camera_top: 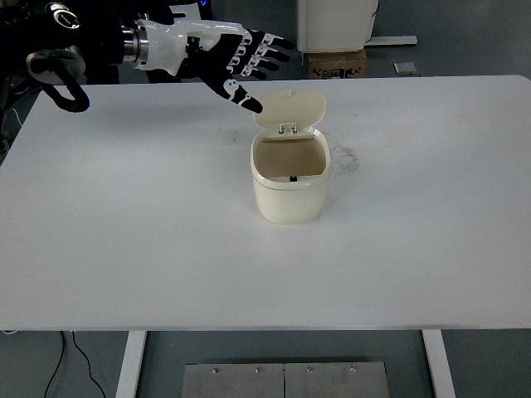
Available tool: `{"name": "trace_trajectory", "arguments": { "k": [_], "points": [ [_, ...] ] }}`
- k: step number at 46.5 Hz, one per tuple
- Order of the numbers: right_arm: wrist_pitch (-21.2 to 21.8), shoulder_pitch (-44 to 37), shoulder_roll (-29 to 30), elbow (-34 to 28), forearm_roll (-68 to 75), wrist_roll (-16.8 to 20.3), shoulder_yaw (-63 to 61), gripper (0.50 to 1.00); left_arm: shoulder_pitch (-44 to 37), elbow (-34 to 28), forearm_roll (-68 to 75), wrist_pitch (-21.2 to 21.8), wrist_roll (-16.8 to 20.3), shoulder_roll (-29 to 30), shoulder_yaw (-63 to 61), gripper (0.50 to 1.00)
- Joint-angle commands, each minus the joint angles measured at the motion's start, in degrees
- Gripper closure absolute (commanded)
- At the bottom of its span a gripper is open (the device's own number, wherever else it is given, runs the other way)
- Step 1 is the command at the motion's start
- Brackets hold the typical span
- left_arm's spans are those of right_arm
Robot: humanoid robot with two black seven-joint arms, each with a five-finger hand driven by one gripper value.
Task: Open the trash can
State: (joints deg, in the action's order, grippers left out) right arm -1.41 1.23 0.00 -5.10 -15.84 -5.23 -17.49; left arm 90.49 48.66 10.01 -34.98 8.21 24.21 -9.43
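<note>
A small cream trash can point(289, 192) stands near the middle of the white table point(124, 232). Its lid point(289, 110) is flipped up and back on its hinge, so the inside shows. My left hand point(245, 65) hovers above the table's far edge, up and to the left of the can. Its fingers point(267, 48) are spread and hold nothing. The thumb tip is close to the left edge of the raised lid. The right arm does not show.
A cardboard box point(336, 63) and a white unit point(336, 23) stand on the floor beyond the table's far edge. A black cable loop point(62, 87) hangs from my left arm over the table's far left corner.
</note>
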Motion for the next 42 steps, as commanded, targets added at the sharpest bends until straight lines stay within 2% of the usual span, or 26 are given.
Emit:
{"name": "trace_trajectory", "arguments": {
  "k": [1,16,27,33,42],
  "points": [
    [0.0,0.0,0.0,0.0,-0.07,-0.04,0.0,0.509,-1.8,-0.49,-2.44,2.1,0.05,1.19,2.65,0.5],
    [0.0,0.0,0.0,0.0,-0.07,0.04,0.0,0.509,-13.14,-3.22,-3.5,9.4,0.32,7.25,18.82,0.5],
    [0.0,0.0,0.0,0.0,-0.07,-0.04,0.0,0.509,-22.1,-4.8,-4.03,9.58,0.49,12.44,29.02,0.5],
    [0.0,0.0,0.0,0.0,0.02,0.04,0.0,0.509,-26.59,-7.08,-8.06,9.67,3.12,14.11,32.81,0.5],
    [0.0,0.0,0.0,0.0,-0.07,-0.04,0.0,0.509,-30.81,-14.98,-17.03,9.93,6.55,14.29,33.25,0.5]
  ]
}}
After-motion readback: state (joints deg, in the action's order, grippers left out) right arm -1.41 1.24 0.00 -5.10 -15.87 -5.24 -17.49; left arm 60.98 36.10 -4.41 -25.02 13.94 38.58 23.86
